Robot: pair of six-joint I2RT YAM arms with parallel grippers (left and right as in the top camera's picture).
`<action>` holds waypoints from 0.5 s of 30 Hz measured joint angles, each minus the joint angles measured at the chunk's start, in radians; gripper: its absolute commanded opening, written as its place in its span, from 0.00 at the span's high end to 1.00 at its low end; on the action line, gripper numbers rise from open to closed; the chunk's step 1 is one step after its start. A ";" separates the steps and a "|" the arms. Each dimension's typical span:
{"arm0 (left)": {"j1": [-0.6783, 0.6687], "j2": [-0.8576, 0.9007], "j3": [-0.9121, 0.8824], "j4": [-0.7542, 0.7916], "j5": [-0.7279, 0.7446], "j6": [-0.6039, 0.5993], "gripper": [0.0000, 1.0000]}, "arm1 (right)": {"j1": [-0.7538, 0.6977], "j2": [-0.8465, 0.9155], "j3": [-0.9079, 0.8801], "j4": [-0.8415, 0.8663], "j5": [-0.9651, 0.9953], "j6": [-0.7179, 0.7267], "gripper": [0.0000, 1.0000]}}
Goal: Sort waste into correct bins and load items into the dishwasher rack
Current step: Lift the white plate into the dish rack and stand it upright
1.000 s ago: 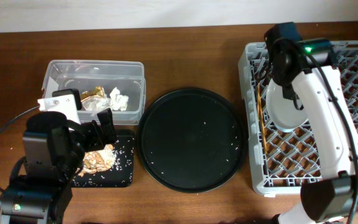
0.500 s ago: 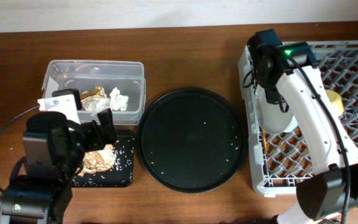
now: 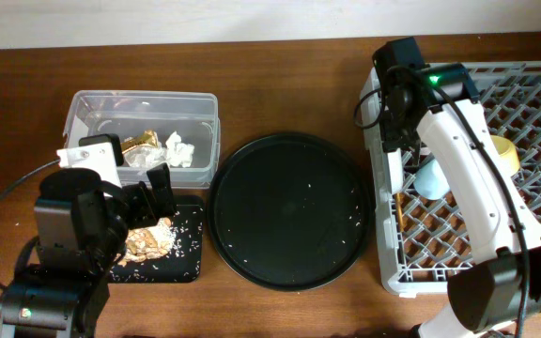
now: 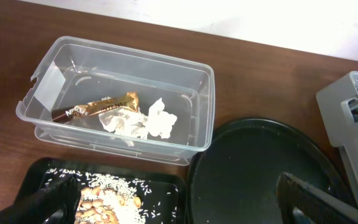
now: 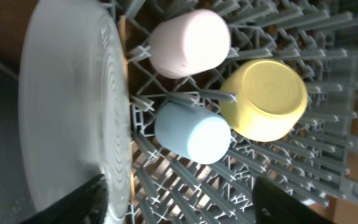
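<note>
The pale plate [image 5: 61, 106] stands on edge at the left side of the grey dishwasher rack [image 3: 533, 94]. My right gripper [image 5: 185, 205] is open, with one finger beside the plate's face and the other well clear. Behind it lie the pink cup [image 5: 188, 40], the blue cup [image 5: 191, 134] and the yellow bowl [image 5: 266, 99], and chopsticks [image 3: 400, 214] rest on the lattice. The clear tub [image 4: 123, 53] holds the wrapper [image 4: 104, 107] and tissue [image 4: 145, 123]. Food scraps [image 4: 107, 202] sit in the black tray [image 4: 160, 186]. My left gripper [image 4: 179, 205] hangs open above it, empty.
A large round black tray [image 3: 289, 211] with a few rice grains lies between the bins and the rack. Loose rice is scattered over the small black tray. The right arm reaches across the rack's left edge. The left arm's base and cable fill the front left corner.
The right gripper has opened and let go of the plate, which went from lying tilted to standing on edge. The right arm moved left, uncovering the blue cup. The left arm stayed still.
</note>
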 measured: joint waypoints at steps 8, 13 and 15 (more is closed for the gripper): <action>0.000 0.000 0.000 0.000 0.000 0.000 0.01 | 0.000 0.000 0.003 0.001 -0.009 0.002 0.12; 0.000 0.000 0.000 0.000 0.000 0.000 0.01 | 0.000 0.002 0.140 -0.034 0.019 -0.002 0.00; 0.000 0.000 0.000 0.000 0.000 0.000 0.01 | 0.000 -0.007 0.195 -0.041 -0.013 0.000 0.02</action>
